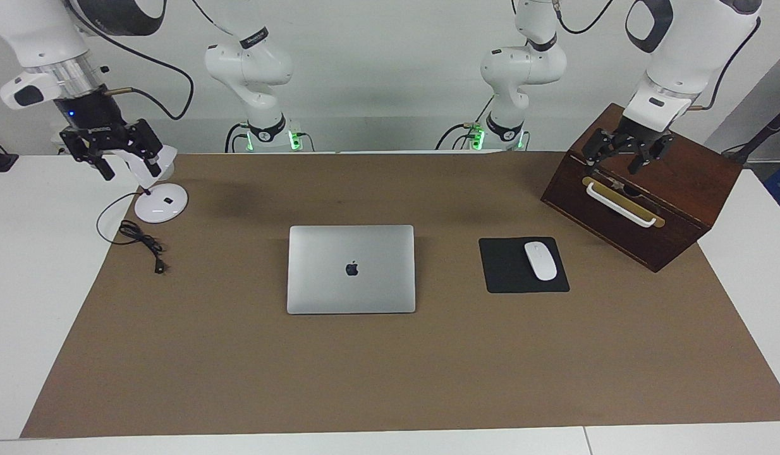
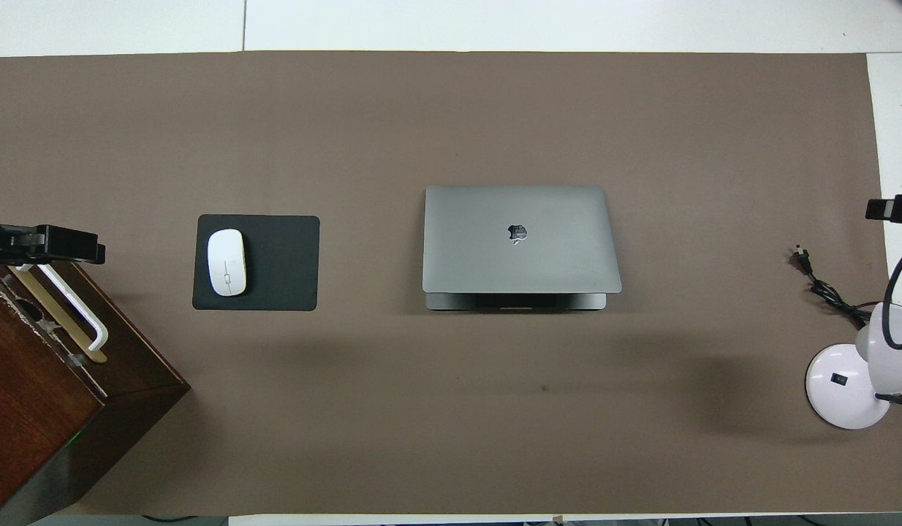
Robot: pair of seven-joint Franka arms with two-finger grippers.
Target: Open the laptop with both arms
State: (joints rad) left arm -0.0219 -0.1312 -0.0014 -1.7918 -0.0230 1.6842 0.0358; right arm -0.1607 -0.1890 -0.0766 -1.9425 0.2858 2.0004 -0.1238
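The laptop (image 1: 351,268) lies partly open in the middle of the brown mat, silver lid up with the apple logo; it also shows in the overhead view (image 2: 520,237). My left gripper (image 1: 627,155) hangs open and empty over the wooden box, above its white handle; its tip shows in the overhead view (image 2: 49,245). My right gripper (image 1: 119,155) hangs open and empty over the desk lamp at the right arm's end; its tip shows in the overhead view (image 2: 893,209). Both grippers are well apart from the laptop.
A black mouse pad (image 1: 507,273) with a white mouse (image 1: 540,260) lies beside the laptop toward the left arm's end. A dark wooden box (image 1: 643,189) stands nearer the robots there. A white desk lamp (image 1: 160,202) and its black cable (image 1: 142,243) sit at the right arm's end.
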